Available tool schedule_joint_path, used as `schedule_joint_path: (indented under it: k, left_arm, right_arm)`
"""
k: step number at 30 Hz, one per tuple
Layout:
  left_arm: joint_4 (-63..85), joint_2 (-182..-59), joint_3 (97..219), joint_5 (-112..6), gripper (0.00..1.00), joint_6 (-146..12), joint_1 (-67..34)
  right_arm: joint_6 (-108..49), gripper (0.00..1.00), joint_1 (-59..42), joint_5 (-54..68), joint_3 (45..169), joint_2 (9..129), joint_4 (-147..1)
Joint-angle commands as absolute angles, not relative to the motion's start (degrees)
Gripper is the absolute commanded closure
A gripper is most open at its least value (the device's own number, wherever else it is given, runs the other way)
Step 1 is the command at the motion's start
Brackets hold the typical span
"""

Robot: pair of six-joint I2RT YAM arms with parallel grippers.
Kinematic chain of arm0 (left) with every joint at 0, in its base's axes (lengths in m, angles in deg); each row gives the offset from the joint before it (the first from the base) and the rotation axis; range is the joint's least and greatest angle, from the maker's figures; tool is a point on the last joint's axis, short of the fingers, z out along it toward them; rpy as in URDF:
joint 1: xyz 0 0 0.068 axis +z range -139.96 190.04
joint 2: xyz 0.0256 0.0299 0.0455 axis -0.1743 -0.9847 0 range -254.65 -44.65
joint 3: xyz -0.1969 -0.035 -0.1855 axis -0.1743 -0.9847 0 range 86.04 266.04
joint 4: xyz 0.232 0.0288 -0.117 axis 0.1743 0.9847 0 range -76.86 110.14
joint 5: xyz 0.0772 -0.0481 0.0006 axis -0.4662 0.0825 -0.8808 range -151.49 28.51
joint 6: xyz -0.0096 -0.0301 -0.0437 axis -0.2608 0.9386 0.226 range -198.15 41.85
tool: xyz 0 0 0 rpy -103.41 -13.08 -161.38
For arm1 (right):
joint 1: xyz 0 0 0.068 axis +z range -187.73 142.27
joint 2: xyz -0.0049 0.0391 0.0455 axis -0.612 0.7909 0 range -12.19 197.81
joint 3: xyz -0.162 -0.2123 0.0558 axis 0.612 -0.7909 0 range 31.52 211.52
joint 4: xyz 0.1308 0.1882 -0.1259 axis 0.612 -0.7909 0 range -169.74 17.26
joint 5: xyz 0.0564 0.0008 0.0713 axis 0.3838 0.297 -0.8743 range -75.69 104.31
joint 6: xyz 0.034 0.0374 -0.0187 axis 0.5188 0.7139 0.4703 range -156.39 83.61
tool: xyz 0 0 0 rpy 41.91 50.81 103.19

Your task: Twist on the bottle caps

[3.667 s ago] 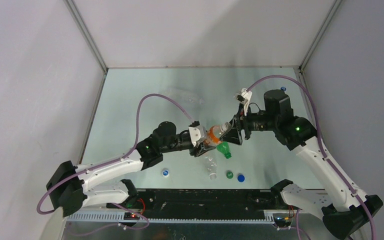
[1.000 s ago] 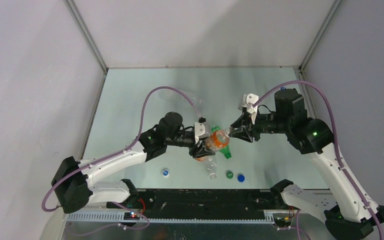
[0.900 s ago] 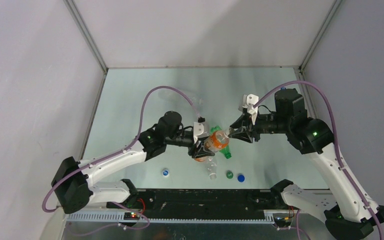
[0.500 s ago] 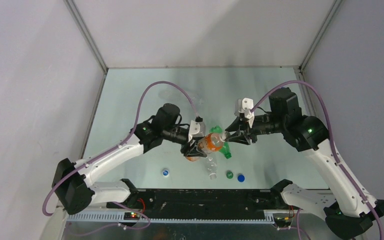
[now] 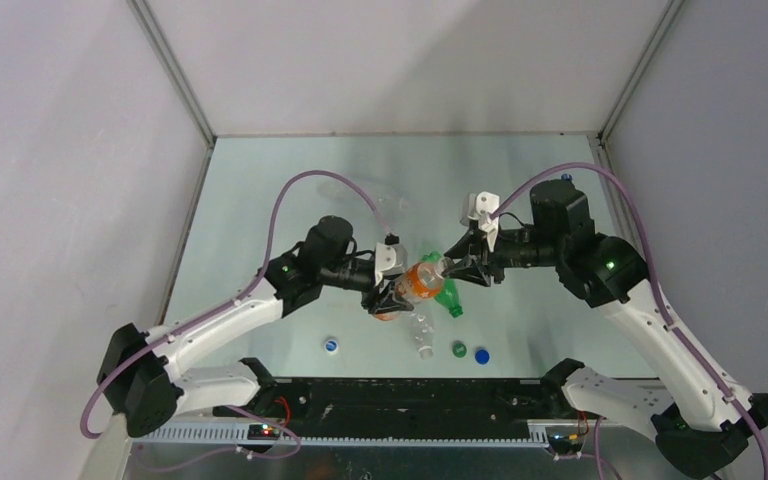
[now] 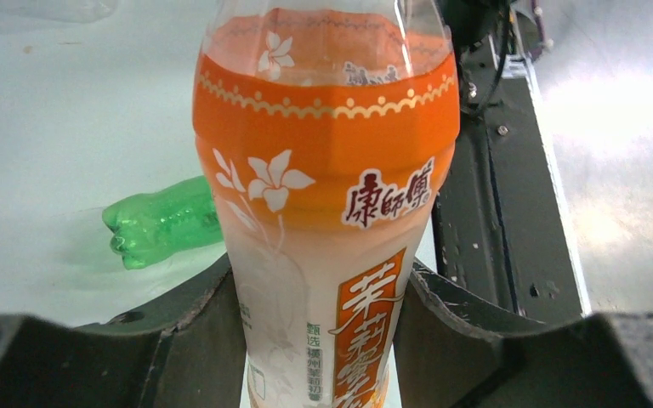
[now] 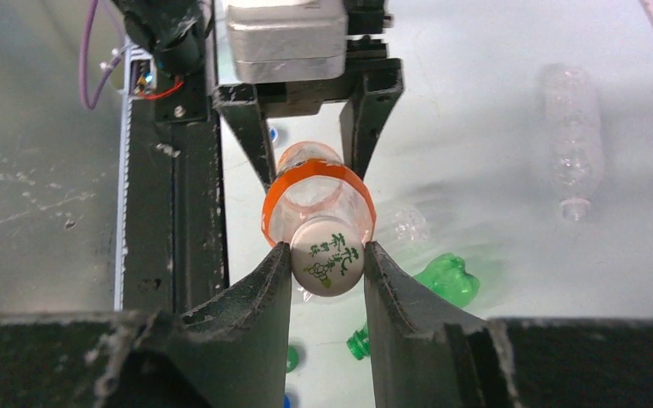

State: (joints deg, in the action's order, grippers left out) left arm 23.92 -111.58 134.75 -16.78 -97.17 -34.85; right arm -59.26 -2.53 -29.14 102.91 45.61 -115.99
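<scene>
An orange-labelled bottle [image 5: 418, 282] hangs tilted above the table, neck pointing right. My left gripper [image 5: 392, 295] is shut on its lower body; in the left wrist view the gripper [image 6: 319, 289] has a finger on each side of the bottle [image 6: 323, 170]. My right gripper [image 5: 452, 268] meets the bottle's mouth from the right. In the right wrist view this gripper [image 7: 327, 255] is shut on a white cap [image 7: 327, 263] with green print, which sits at the bottle's mouth [image 7: 318, 194]. How far the cap is threaded on cannot be seen.
A green bottle [image 5: 447, 298] lies uncapped on the table under the held one, and a clear bottle [image 5: 421, 335] lies just in front. Loose caps rest near the front edge: blue-and-white [image 5: 331, 346], green [image 5: 458, 349], blue [image 5: 481, 354]. Another clear bottle [image 7: 571, 110] lies further back.
My left gripper has shifted a little to the left, still holding the orange bottle, and my right gripper has closed on the cap. The bottle's neck has dropped slightly.
</scene>
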Motion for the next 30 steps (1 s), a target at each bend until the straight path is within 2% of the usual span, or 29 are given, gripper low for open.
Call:
schedule_joint_path:
  k: [1,14,24,30]
  left_arm:
    - [0.01,-106.77,133.65,-24.24,0.75,-88.92,-35.84]
    - [-10.3,-105.63,128.67,-31.86,0.75,-84.62,-38.26]
    - [-8.74,-104.63,128.49,-44.74,0.74,-93.67,-43.52]
    - [-13.82,-104.85,126.85,-50.95,0.73,-94.4,-45.29]
  right_arm:
    - [-50.58,0.96,-0.79,-26.14,98.71,44.21,-112.31]
    - [-37.01,0.99,-1.19,-18.12,93.44,39.86,-104.23]
    - [-31.33,1.0,-1.1,-14.75,93.68,40.87,-105.67]
    - [-25.8,1.0,-0.7,-10.63,93.92,41.14,-106.72]
